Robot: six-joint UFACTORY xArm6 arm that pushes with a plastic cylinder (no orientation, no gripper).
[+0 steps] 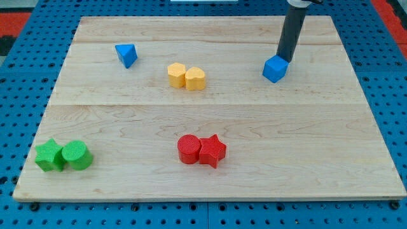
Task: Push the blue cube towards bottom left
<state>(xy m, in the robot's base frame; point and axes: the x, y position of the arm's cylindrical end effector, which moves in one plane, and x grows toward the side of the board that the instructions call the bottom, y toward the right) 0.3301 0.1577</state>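
at the view's upper right of the wooden board [210, 114], my rod comes down nearly upright, leaning slightly, my tip [281, 60] touching the blue cube [275, 69] at its upper right edge. i have no fingers, only this rod.

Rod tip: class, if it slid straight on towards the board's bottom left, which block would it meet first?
My tip sits at the upper right edge of the blue cube, so the cube comes first. Whether they already touch, I cannot tell.
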